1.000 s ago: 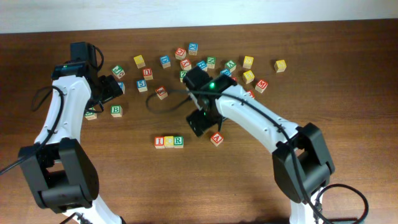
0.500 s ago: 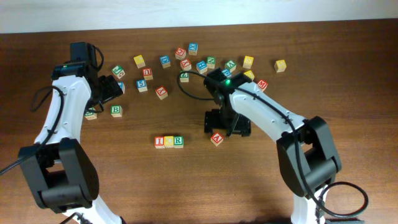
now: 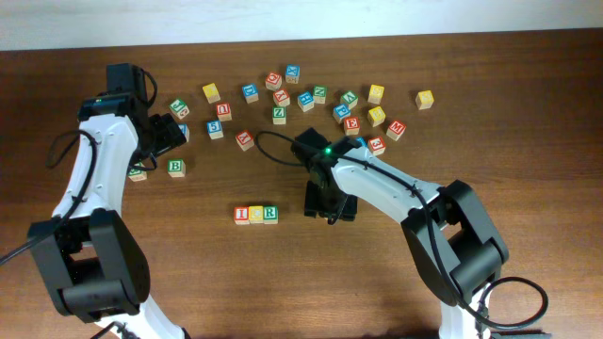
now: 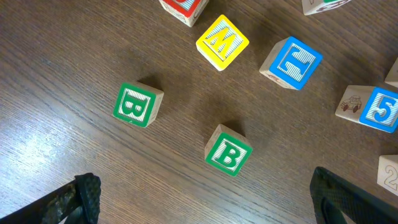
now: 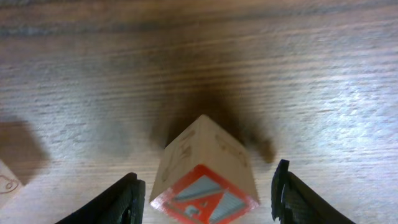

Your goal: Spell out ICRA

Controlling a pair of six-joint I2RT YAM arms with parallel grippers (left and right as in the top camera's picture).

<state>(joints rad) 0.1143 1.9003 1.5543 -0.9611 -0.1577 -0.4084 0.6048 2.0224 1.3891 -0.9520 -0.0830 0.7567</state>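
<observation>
Dark brown wood-grain desk (image 3: 188,282). Nearest the arm bases is a row of three small wooden letter cubes (image 3: 255,214), touching, reading I-C-R. Three letters are placed and one is left. Just right of the row, apart from it, sits a natural-wood cube with a red-framed face (image 5: 205,180). Its letter is partly cut off in the wrist view but looks like the A. It rests flat on the desk, turned corner-on to the jaws. Right end effector (image 3: 330,203) straddles it, fingers parted, a sliver of desk showing on each side, no contact. Judged step: grasp the A, then set it against the R. Farther back, left end effector (image 3: 168,135) hangs wide open and empty above a green-faced wooden B cube (image 4: 228,152). Farthest is a loose scatter of coloured letter cubes (image 3: 320,94).
</observation>
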